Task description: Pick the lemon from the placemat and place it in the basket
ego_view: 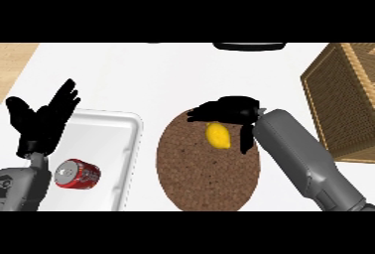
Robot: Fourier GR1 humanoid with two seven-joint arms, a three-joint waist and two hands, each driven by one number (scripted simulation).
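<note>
Forearms of mine enter from the near edge. My left hand (40,124) rests open at the left, fingers up, above a red can (77,174) lying on its side on a white tray (110,124); it has no part in this step.

Right of the tray lies the brown oval placemat (209,178), and the lemon (218,136) sits on its far half, touching the mat. My right hand (227,110) arches over the lemon's far end, open and not yet closed: the fingers reach leftward past it, and the thumb (247,139) hangs down just beside its right flank.

I judge this the grasp itself. To do it well I should lower the palm a little, bring the fingers round the lemon's left side so it is pinched across its narrow waist against the thumb, and lift only once it is held, since a round fruit may roll away.

Farther right stands the woven basket (344,104), well apart, so the carry should rise high enough to pass over its near wall.
</note>
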